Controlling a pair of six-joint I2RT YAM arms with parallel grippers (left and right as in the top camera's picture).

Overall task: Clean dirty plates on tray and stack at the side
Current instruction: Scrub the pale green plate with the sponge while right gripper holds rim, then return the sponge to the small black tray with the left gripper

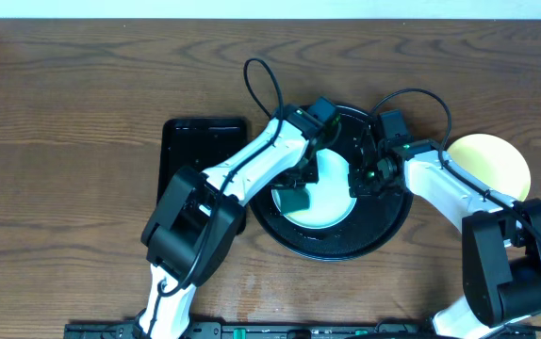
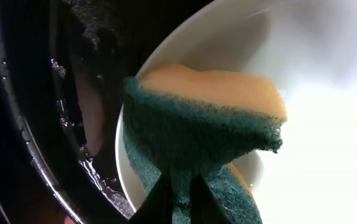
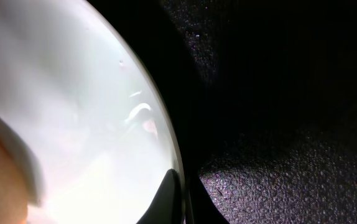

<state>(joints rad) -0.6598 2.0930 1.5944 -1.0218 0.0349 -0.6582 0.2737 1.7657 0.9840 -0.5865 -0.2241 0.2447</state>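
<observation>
**One plate at the side, one under the sponge, a third not seen**

The brown wood-grain tabletop (image 1: 63, 113) is taken up at its centre by the large round black tray (image 1: 336, 243), with a smaller rectangular black tray (image 1: 204, 151) at its 9 o'clock. A pale yellow round plastic plate (image 1: 492, 165) is set on the bare wood at the round tray's 3 o'clock. No smear is seen on it, so it is judged cleaned. Only one pale mint-blue round plastic plate (image 1: 332, 202) is seen inside the round tray. A green-and-orange sponge (image 2: 209, 124) is laid against its 8 o'clock part, clamped in the left gripper (image 2: 181, 193). The plate's 3 o'clock rim is pinched between the narrowed fingers of the right gripper (image 3: 181, 196). Glare hides whether any red is left on it. Scrubbing is judged to be in hand. Stacking this plate on the yellow one is not yet done, and the second mint-blue plate cannot be found in these views
</observation>
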